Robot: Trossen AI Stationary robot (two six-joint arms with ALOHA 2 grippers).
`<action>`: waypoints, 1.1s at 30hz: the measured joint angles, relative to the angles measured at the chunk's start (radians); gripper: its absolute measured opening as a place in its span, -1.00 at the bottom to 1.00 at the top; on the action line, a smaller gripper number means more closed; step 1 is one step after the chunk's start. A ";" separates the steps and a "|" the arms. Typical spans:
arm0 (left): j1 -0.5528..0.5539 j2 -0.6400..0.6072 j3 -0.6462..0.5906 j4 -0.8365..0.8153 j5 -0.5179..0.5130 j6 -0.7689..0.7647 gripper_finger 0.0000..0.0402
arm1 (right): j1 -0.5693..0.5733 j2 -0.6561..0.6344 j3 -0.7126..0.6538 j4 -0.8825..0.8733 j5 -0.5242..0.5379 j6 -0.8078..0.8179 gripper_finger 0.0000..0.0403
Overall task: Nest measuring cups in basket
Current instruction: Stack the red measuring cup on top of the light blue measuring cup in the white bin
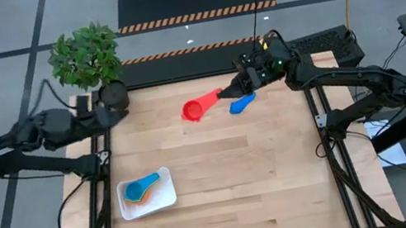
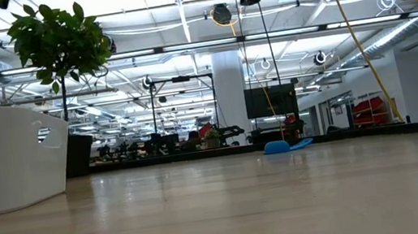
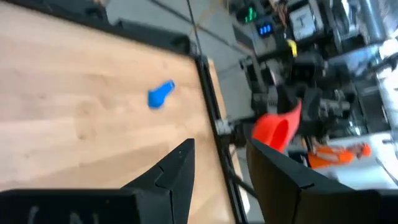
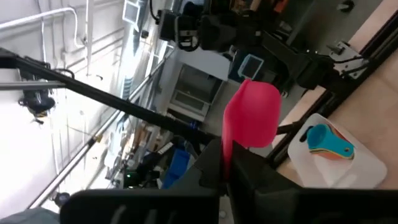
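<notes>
Right gripper (image 1: 224,93) clamped on red plastic measuring cup (image 1: 195,109), raised near far table edge; bare wood below; dark blue scoop (image 1: 241,104) just beside; white rectangular basket (image 1: 159,198) well apart, visible from above, right wrist and low view; left gripper (image 1: 107,118) parted, empty.

You will not find any text, label, brand, number or sign that can be read in these views. On the red measuring cup (image 4: 252,116), on the blue measuring cup (image 1: 242,104) and on the white basket (image 1: 168,192) no marking is visible. In the left wrist view some green and blue lights glow on equipment beyond the table (image 1: 223,177), but they are too blurred to read.
</notes>
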 joint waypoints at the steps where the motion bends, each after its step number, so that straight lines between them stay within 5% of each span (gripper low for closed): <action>1: 0.000 0.018 0.000 0.019 0.021 0.006 -0.27 | -0.009 0.000 0.000 0.000 -0.019 -0.004 -1.00; 16: 0.016 0.289 0.000 0.466 0.083 0.150 -0.26 | -0.146 0.000 0.000 0.022 -0.077 -0.008 -1.00; 22: 0.038 0.349 0.000 0.593 0.095 0.184 -0.01 | -0.174 -0.001 0.000 0.121 -0.102 0.036 -1.00; 28: 0.141 0.414 0.000 0.693 0.255 0.192 0.26 | -0.183 -0.001 0.000 0.205 -0.098 0.098 -1.00; 33: 0.223 0.469 0.000 0.846 0.397 0.198 0.29 | -0.181 0.000 0.000 0.201 -0.098 0.100 -1.00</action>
